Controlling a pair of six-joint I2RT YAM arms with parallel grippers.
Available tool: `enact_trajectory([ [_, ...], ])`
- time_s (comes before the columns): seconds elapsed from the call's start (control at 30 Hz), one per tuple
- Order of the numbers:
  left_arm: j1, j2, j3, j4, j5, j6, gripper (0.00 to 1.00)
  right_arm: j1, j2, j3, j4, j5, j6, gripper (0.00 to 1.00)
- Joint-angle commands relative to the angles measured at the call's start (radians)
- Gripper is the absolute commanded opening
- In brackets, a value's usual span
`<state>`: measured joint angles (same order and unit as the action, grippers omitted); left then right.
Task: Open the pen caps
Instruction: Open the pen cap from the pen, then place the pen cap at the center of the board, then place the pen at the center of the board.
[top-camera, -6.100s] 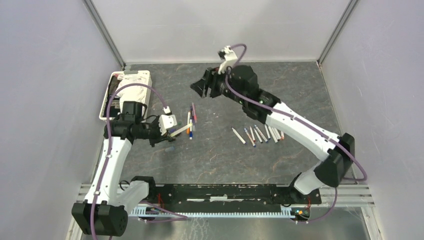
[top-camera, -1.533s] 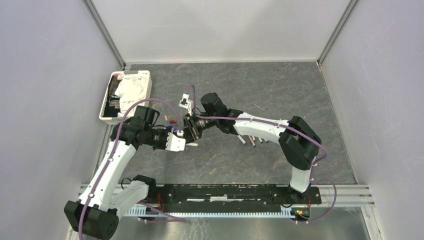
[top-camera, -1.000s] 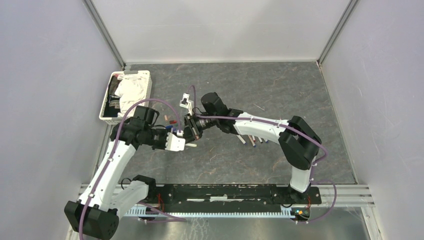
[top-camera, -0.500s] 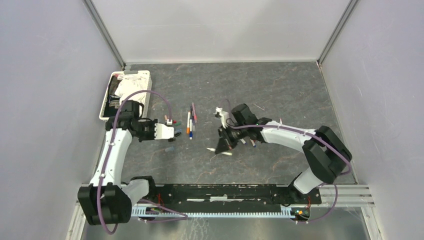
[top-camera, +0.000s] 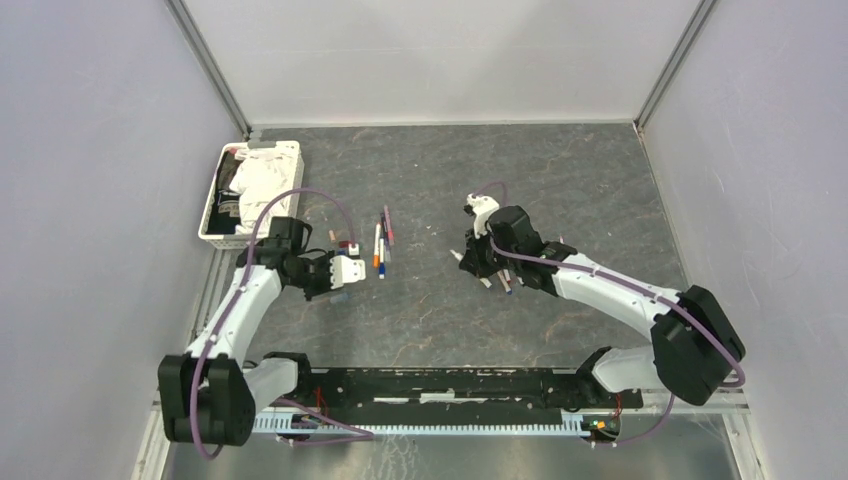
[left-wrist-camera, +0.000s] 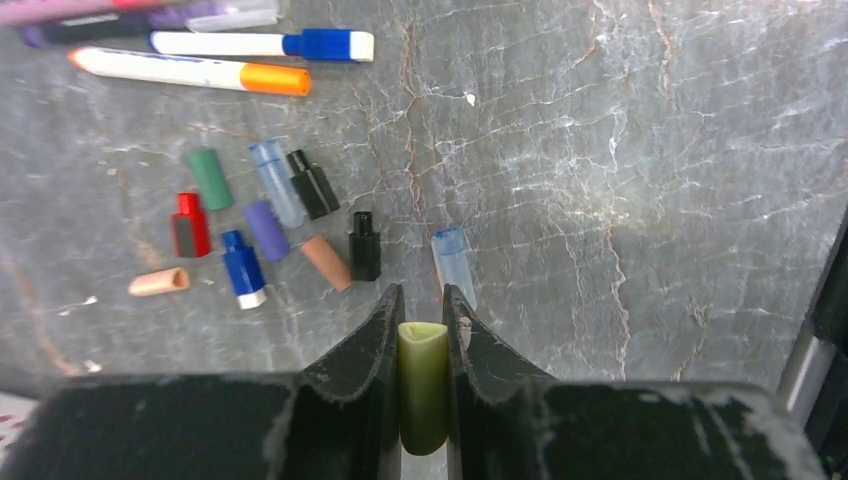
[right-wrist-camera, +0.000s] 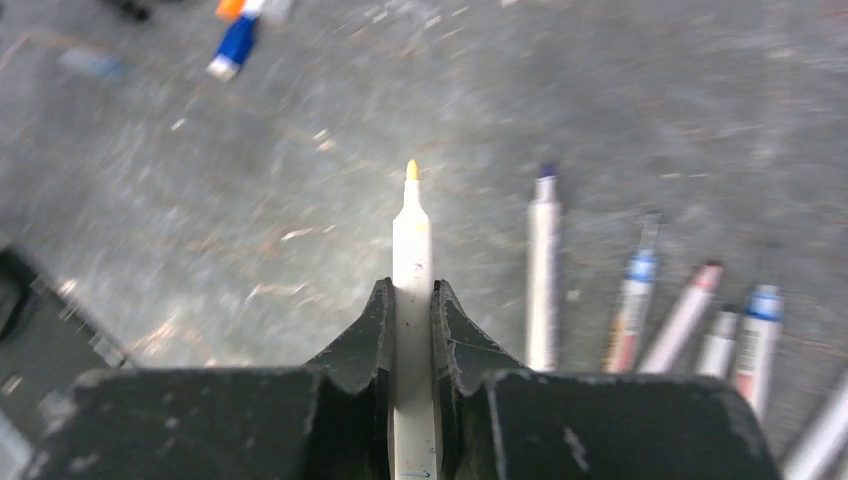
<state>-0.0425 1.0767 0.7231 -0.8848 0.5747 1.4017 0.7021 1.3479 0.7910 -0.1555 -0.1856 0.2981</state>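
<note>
**Cap Off, Pen Bare**

The left gripper was pinched tight on a yellow-green cap. The right gripper squeezed a white pen with its yellow tip bare. Other caps lay loose on the left side of the desk.

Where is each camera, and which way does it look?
Top camera: high behind the arms, looking down at the grey marbled table; both arms show.
Left wrist camera: on the left arm, looking down past the left gripper, shut on a yellow-green plastic cap, at loose coloured caps.
Right wrist camera: on the right arm, looking down past the right gripper, shut on a thin white yellow-tipped pen barrel, at uncapped pens.
Shared: top and left wrist views both show the orange-capped white pen.
</note>
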Motion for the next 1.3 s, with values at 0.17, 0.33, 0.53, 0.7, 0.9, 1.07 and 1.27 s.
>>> enact_trajectory([
  [0.17, -0.045, 0.164, -0.047, 0.288, -0.079, -0.199, 0.24, -0.019, 0.036, -0.079, 0.195, 0.424, 0.027, 0.0],
  [0.33, -0.081, 0.19, -0.066, 0.341, -0.107, -0.233, 0.29, -0.024, 0.079, -0.112, 0.247, 0.425, 0.038, 0.0],
  [0.53, -0.098, 0.25, -0.069, 0.392, -0.124, -0.272, 0.38, -0.024, 0.134, -0.144, 0.31, 0.436, 0.042, 0.0],
  [0.7, -0.099, 0.238, -0.033, 0.374, -0.13, -0.306, 0.46, -0.025, 0.17, -0.152, 0.33, 0.444, 0.056, 0.0],
  [0.9, -0.099, 0.189, 0.085, 0.233, -0.055, -0.353, 0.48, -0.024, 0.193, -0.177, 0.344, 0.458, 0.062, 0.0],
  [1.07, -0.096, 0.17, 0.189, 0.131, 0.0, -0.43, 0.5, -0.025, 0.205, -0.191, 0.347, 0.466, 0.065, 0.1],
  [1.27, -0.071, 0.169, 0.304, 0.081, 0.013, -0.594, 0.82, -0.025, 0.167, -0.196, 0.339, 0.476, 0.079, 0.3],
])
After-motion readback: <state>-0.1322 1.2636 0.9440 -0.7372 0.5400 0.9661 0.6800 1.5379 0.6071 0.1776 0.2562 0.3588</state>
